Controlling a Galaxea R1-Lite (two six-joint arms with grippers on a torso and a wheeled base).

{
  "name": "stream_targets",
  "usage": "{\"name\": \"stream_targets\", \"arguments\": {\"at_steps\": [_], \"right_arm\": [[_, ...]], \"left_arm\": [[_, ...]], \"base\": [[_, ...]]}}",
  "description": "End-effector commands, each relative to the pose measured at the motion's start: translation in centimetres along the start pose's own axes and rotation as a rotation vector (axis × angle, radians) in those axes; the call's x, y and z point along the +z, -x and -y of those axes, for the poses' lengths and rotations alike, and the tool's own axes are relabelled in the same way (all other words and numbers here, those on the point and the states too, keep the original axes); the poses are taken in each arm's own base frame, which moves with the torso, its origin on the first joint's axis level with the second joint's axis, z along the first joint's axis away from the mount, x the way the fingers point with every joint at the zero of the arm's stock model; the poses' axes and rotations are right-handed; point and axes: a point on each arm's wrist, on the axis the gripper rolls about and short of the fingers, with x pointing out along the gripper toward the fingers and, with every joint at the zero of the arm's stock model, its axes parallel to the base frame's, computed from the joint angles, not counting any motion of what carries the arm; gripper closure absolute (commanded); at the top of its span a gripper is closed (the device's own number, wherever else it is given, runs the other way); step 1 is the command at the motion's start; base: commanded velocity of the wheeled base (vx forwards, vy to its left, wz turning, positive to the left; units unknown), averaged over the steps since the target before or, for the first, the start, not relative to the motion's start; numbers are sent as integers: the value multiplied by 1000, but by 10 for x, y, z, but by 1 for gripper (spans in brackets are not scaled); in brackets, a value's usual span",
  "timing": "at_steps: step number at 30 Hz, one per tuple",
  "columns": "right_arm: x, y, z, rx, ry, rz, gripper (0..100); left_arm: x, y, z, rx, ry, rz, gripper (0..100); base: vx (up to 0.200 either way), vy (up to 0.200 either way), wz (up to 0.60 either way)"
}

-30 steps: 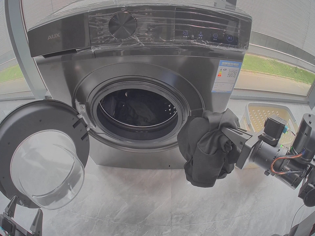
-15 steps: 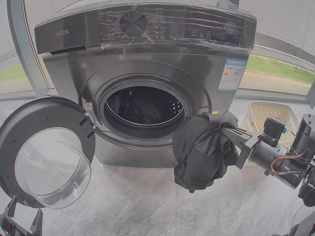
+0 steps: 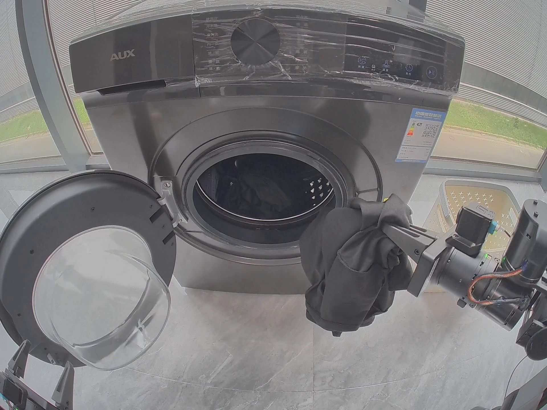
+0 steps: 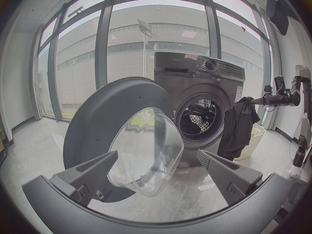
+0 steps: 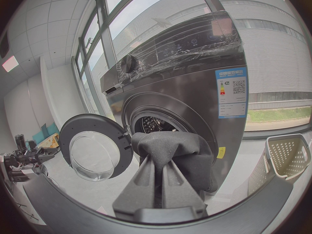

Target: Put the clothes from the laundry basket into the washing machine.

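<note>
Hanging lengthwise from the right gripper (image 3: 392,230), whose jaws are clamped on its upper fold, the dark garment (image 3: 347,269) sits just beside the lower right rim of the washing machine's drum opening (image 3: 265,197). The opening lies to that gripper's left and farther forward. The left gripper (image 4: 156,155), spread and empty, sits low beneath the open door (image 3: 85,223), well apart.

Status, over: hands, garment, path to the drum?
Right hand shut on dark grey cloth garment, beside drum mouth of grey washing machine. Left hand open, low by round glass door. Mouth unobstructed.
</note>
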Motion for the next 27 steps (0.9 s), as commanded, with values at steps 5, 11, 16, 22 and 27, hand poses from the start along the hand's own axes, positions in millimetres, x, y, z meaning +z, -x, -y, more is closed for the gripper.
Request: {"name": "stream_targets", "arguments": {"at_steps": [5,11,16,22,27], "right_arm": [[0,0,-1,6,-1,1,100],[-1,0,-1,6,-1,-2,100],[-1,0,-1,6,-1,-4,100],[-2,0,-2,9,0,-9,100],[-4,1,-2,9,1,-16,100]], "left_arm": [[-4,0,0,-1,0,-4,0],[-4,0,0,-1,0,-4,0],[-4,0,0,-1,0,-4,0],[-5,0,0,-1,0,-4,0],[-5,0,0,12,-21,-1,0]], "base": [[0,0,0],[67,0,0],[0,0,0],[0,0,0],[0,0,0]]}}
